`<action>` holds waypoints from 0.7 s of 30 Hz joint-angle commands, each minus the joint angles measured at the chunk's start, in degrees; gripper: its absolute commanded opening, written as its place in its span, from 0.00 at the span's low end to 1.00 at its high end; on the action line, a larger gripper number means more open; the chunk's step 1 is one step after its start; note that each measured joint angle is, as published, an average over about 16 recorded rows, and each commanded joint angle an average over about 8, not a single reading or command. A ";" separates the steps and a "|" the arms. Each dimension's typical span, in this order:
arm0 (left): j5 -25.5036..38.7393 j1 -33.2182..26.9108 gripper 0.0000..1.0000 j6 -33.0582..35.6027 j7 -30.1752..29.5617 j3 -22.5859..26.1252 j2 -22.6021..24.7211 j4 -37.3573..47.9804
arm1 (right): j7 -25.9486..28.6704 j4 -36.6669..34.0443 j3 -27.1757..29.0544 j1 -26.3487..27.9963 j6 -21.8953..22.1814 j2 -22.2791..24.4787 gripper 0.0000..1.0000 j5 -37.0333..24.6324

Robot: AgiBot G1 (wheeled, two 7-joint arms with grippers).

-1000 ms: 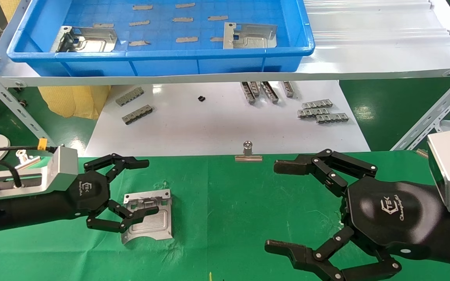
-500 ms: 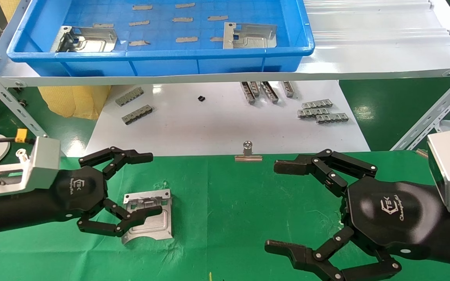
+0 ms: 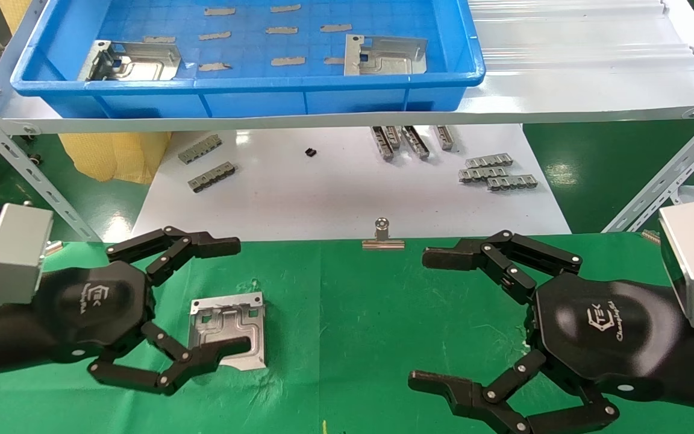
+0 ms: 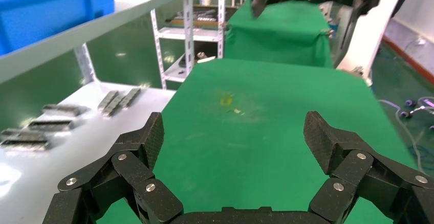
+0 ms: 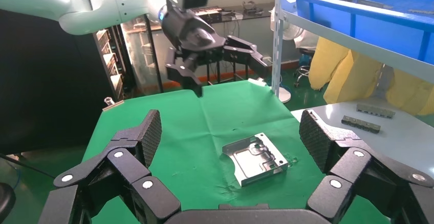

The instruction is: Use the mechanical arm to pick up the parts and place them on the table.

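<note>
A silver stamped part (image 3: 229, 328) lies flat on the green table (image 3: 353, 313); it also shows in the right wrist view (image 5: 256, 157). My left gripper (image 3: 232, 296) is open and empty, raised over the table's left side, its lower finger (image 3: 214, 352) crossing in front of the part's near edge. From the right wrist view it hangs clear above the cloth (image 5: 228, 73). My right gripper (image 3: 431, 319) is open and empty over the table's right side. Two more parts (image 3: 130, 60) (image 3: 386, 55) lie in the blue bin (image 3: 244, 81).
The bin stands on a raised white shelf with angled metal legs (image 3: 28, 175). Below it a white sheet (image 3: 335, 199) carries small grey slotted bars (image 3: 497, 172). A silver binder clip (image 3: 383, 238) holds the cloth's far edge.
My left arm has drawn back to the left and lifted away from the part, fingers still open. The part stays on the cloth. The right arm has not moved.
</note>
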 commanded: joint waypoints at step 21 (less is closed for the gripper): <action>-3.83 6.54 1.00 -1.46 -10.75 -6.84 -4.13 -15.98 | 0.00 -0.02 0.00 -0.01 0.02 0.01 1.00 0.01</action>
